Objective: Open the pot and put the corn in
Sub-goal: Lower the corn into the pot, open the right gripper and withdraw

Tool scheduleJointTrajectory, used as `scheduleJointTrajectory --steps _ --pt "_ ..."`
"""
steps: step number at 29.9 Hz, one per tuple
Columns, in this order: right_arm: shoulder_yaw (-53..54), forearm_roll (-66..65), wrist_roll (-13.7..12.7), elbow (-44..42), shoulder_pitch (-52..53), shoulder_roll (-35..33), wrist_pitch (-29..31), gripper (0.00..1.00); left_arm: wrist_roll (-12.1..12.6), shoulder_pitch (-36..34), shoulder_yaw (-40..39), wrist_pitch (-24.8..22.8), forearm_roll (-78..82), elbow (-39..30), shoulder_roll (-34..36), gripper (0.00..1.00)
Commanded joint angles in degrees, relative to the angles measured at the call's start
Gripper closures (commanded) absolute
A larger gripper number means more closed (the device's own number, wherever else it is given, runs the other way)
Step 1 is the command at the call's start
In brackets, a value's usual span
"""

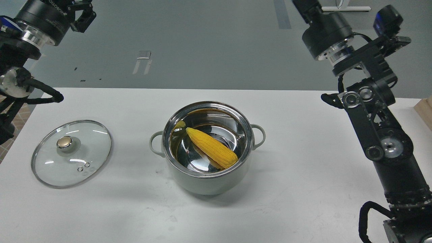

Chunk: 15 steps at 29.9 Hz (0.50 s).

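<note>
White table (287, 189) carries the uncovered pot (207, 175) at centre, with the corn (211, 147) lying inside, tip toward 10 o'clock. At 9 o'clock rests the glass lid (71, 152). Left end effector (82, 15), at 10 o'clock, is spread and holds nothing; right end effector (393, 42), at 2 o'clock: cannot tell.

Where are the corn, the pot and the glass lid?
corn (212, 147), head view, middle of the cob.
pot (202, 184), head view, front outer wall.
glass lid (64, 142), head view, gold knob.
</note>
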Motion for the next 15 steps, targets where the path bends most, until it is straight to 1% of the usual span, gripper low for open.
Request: scheduleJointTrajectory --steps 1,2,3,5,7,10,12,15 --pt "3.07 12.17 0.18 -9.27 2.98 -5.75 -0.06 0.00 0.22 0.00 -1.20 -3.83 -3.11 0.63 -1.20 0.02" --pt "3.25 16.91 0.35 -14.71 5.17 -8.39 -0.06 0.00 0.66 0.18 -1.65 -5.77 -5.48 0.63 -1.29 0.02" --pt "3.25 19.91 0.35 -17.46 6.41 -9.55 0.03 0.00 1.18 0.18 -1.74 -6.40 -6.72 0.63 -1.38 0.02" --pt "3.16 26.33 0.35 -22.30 8.61 -11.66 0.73 0.00 2.24 0.18 -1.74 -6.58 -9.01 0.63 -1.47 0.02" --pt "2.64 39.22 0.35 -28.01 10.29 -15.51 2.65 0.00 3.82 0.18 -1.91 -6.67 -11.99 0.98 -1.47 0.02" --pt "0.71 47.35 0.35 -30.40 10.38 -17.47 7.22 0.00 4.00 0.18 -1.91 -7.89 -12.80 3.44 -1.38 0.02" --pt "-0.18 48.85 0.35 -30.32 9.86 -17.38 8.46 0.00 3.91 0.27 -1.83 -8.77 -12.80 4.93 -1.47 0.02" --pt "-0.09 49.39 0.44 -30.06 9.24 -16.68 8.82 0.00 3.74 1.67 -2.00 -9.74 -12.89 5.12 -1.64 0.02"
